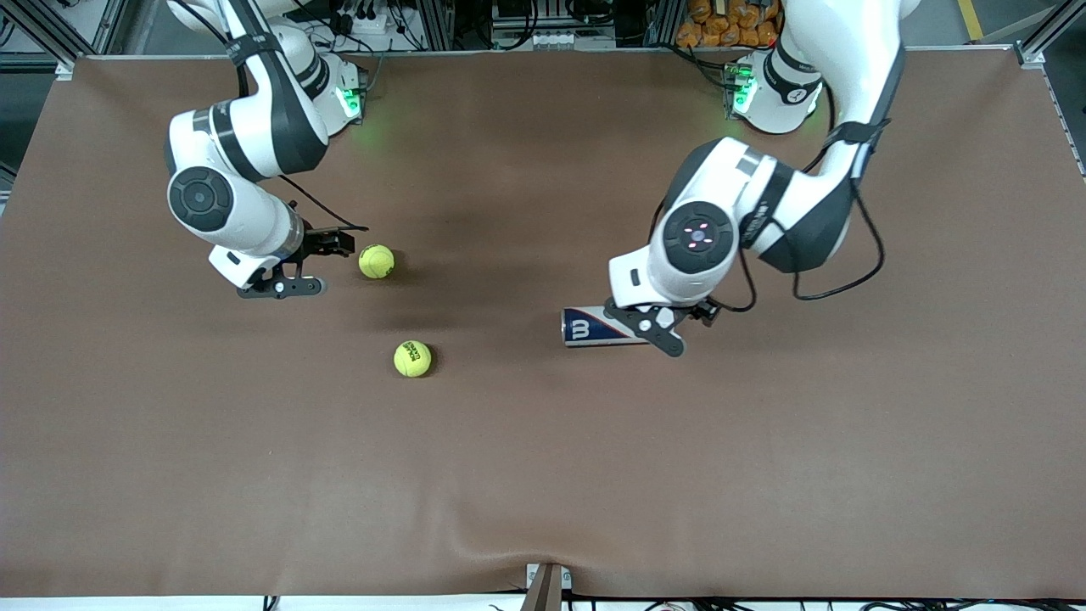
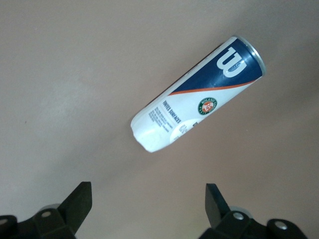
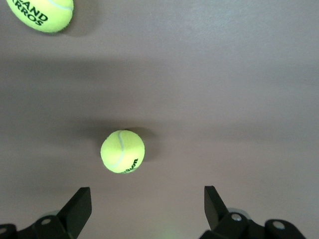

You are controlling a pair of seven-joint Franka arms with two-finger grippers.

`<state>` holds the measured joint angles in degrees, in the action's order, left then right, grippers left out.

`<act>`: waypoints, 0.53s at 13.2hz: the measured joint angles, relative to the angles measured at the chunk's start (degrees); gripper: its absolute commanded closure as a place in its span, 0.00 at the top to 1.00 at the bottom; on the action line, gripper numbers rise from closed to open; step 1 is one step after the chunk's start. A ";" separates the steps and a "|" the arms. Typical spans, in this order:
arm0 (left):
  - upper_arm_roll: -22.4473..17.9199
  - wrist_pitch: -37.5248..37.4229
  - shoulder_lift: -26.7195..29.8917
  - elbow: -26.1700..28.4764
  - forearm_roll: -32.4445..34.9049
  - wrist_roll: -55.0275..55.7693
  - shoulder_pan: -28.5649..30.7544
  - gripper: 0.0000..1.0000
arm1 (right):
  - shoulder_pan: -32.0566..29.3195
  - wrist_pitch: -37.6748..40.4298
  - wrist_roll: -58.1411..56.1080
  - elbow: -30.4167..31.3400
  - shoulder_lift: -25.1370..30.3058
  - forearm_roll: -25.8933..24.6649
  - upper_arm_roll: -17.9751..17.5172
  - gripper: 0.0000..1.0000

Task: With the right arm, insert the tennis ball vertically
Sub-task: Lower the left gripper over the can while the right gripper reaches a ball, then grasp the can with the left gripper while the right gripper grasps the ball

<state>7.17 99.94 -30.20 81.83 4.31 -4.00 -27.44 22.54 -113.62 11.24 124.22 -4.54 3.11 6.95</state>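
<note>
Beside the right claw (image 1: 293, 263) rests a yellow-green tennis ball (image 1: 376, 260)

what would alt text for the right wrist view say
A yellow tennis ball lies on the brown table, just ahead of the right pincer, whose fingers are spread open and touch nothing. A second tennis ball with black lettering is partly cut off at the picture's edge.
</note>
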 measured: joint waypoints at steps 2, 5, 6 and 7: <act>-0.02 3.90 -2.00 -0.95 0.53 -3.46 -1.81 1.00 | 0.09 -2.55 0.00 0.65 -1.88 2.52 -0.03 1.00; -0.05 5.17 -5.18 -3.16 4.31 -10.20 -4.31 1.00 | 0.46 -5.89 1.59 1.86 -5.08 4.72 -0.05 1.00; -0.05 5.35 -6.04 -3.43 4.98 -13.89 -4.53 1.00 | 0.95 -6.65 2.39 2.07 -6.26 4.83 -0.04 1.00; -0.07 5.97 -6.91 -3.48 5.21 -17.62 -4.58 1.00 | 1.76 -7.58 3.30 2.29 -7.56 4.88 -0.06 1.00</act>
<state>7.10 105.91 -37.10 78.35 9.52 -21.63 -32.01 24.29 -121.21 14.55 126.51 -12.10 7.99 6.89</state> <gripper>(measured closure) 0.000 0.000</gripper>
